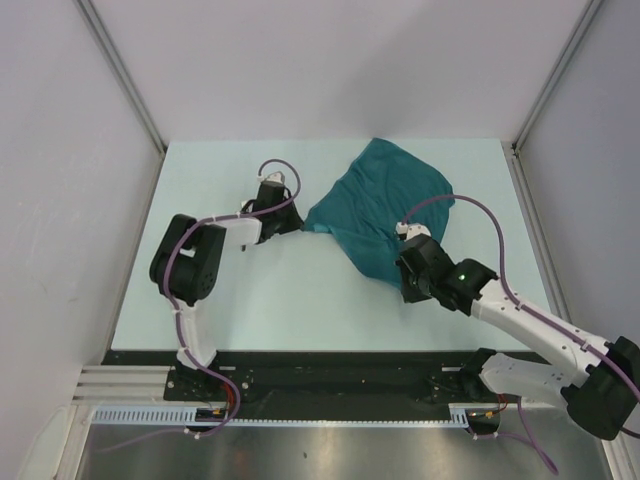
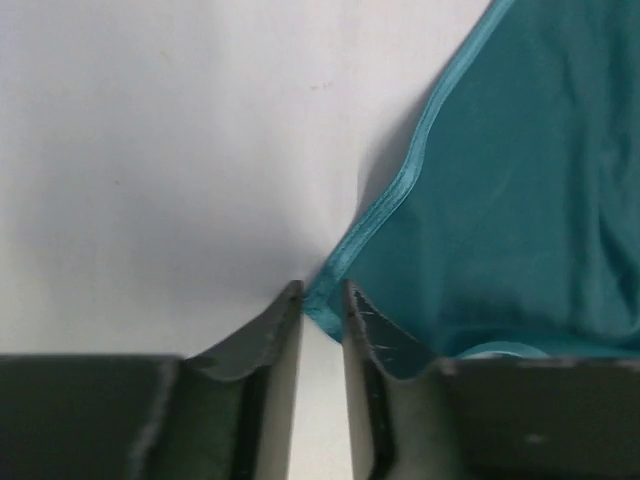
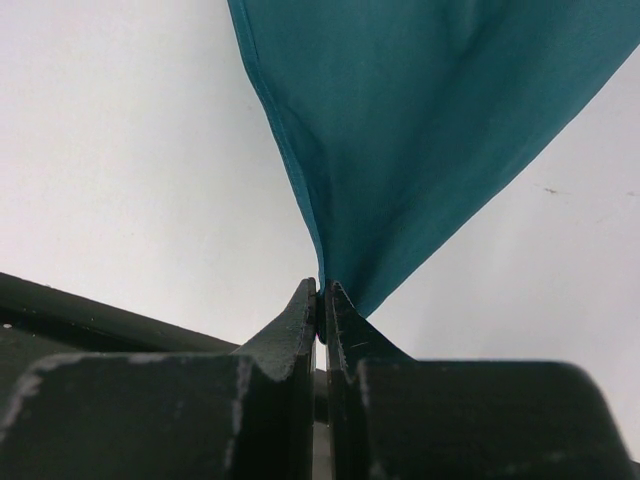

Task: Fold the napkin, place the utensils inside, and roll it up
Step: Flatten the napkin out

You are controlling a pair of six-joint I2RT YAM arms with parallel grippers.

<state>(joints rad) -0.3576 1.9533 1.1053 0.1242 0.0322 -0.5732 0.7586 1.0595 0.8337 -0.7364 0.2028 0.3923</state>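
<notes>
Teal cloth napkin (image 1: 390,195), bunched at upper centre, is clamped at its lower corner by the outstretched right gripper (image 3: 322,300), its left corner flanked by narrowly parted jaws of the bent left gripper (image 2: 322,297).

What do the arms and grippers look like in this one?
Both arms, left arm and right arm, mix black joint housings with white links; a purple cable loops along each. A green light glows on the right arm. The left gripper and right gripper have dark, wedge-shaped fingers.
</notes>
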